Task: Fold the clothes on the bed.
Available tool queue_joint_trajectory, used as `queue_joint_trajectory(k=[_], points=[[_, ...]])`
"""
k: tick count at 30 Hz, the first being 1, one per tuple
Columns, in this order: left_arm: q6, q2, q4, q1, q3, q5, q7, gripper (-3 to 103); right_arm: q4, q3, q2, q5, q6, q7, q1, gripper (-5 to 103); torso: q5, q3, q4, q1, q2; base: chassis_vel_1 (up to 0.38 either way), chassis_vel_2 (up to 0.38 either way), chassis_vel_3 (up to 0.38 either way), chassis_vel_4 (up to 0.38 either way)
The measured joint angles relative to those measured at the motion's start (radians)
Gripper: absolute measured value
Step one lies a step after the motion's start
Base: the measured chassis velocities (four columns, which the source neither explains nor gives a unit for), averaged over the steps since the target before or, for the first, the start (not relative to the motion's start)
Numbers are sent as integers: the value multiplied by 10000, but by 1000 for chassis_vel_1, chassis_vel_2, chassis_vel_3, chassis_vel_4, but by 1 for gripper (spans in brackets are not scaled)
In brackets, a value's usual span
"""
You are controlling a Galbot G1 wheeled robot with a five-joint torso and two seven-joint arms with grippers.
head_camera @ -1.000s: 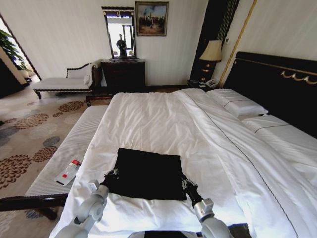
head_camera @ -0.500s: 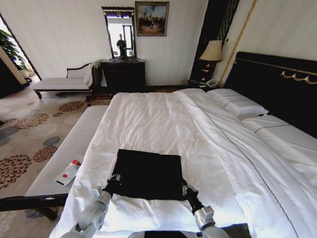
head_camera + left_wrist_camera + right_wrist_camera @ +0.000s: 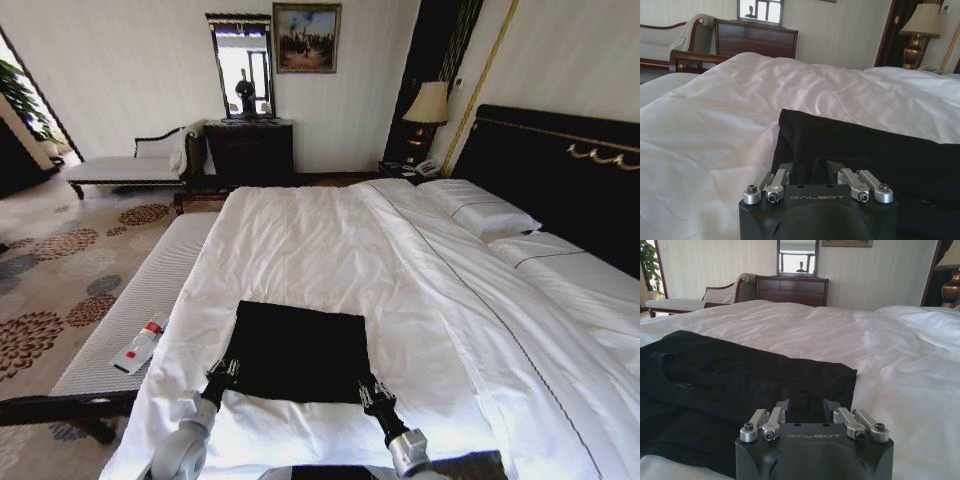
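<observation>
The clothes are one black T-shirt (image 3: 298,350), folded into a neat rectangle on the near part of the bed (image 3: 320,230), on its white duvet. My left gripper (image 3: 224,368) sits at the shirt's near left corner. My right gripper (image 3: 364,385) is at its near right corner. In the left wrist view the left gripper (image 3: 812,167) stands open just before the folded black edge (image 3: 870,150). The right wrist view shows the right gripper (image 3: 806,402) likewise open against the cloth (image 3: 740,375). The fingertips blend into the dark fabric.
A pale upholstered bench (image 3: 140,300) runs along the bed's left side, with a small red-and-white item (image 3: 138,347) on it. Pillows (image 3: 480,215) and the dark headboard (image 3: 560,170) lie to the right. A dresser (image 3: 250,150) stands at the far wall.
Both arms have drawn back slightly toward me, and their grippers have opened. The shirt itself has stayed in place.
</observation>
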Motion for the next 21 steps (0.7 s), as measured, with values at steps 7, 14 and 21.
queue_joint_trajectory(k=[7, 14, 21], points=[[-106, -147, -456, 412, -374, 151, -1, 68, 357, 96, 50, -65, 119, -17, -393, 66, -1, 0, -1, 0, 0, 0, 0, 0, 0], [-111, -151, -967, 631, -917, -277, -7, 89, 1016, 358, -89, 363, 28, 50, -583, 88, -1, 0, -1, 0, 0, 0, 0, 0, 0], [579, 229, -529, -875, -964, -1308, -453, 100, 1465, 706, -1002, 3503, -1697, 537, 614, 100, -1, 1, -2, 0, 0, 0, 0, 0, 0]])
